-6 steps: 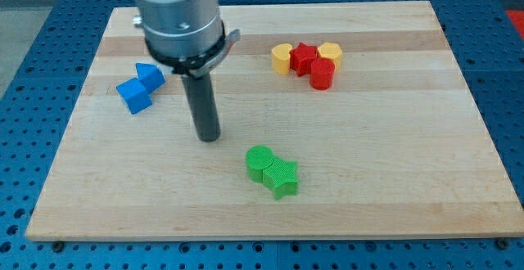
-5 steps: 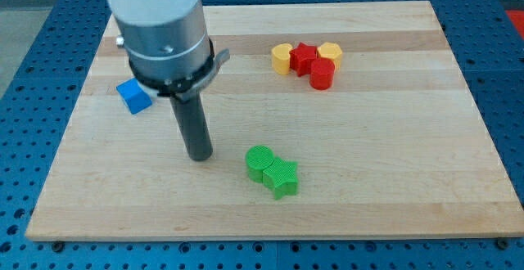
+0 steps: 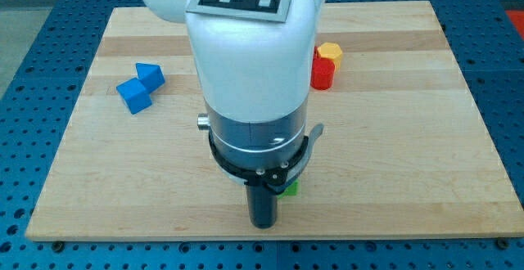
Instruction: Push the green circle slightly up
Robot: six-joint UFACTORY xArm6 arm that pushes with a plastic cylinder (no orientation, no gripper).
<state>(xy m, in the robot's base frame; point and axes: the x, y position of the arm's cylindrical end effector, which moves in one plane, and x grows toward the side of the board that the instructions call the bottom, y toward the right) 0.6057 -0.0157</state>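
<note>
My tip (image 3: 262,223) rests on the board near the view's bottom edge, at centre. The arm's white and grey body fills the middle of the view and hides the green circle. Only a sliver of a green block (image 3: 288,188) shows just right of the rod, above the tip; I cannot tell whether it is the circle or the star. I cannot tell if the tip touches a green block.
Two blue blocks (image 3: 139,87) sit at the view's left. A red block (image 3: 322,73) and a yellow block (image 3: 329,52) show at the upper right beside the arm. The board's bottom edge (image 3: 270,237) runs just under the tip.
The arm has swung right and down the view, from left of the green blocks to below them. It now covers the green blocks and part of the red and yellow cluster.
</note>
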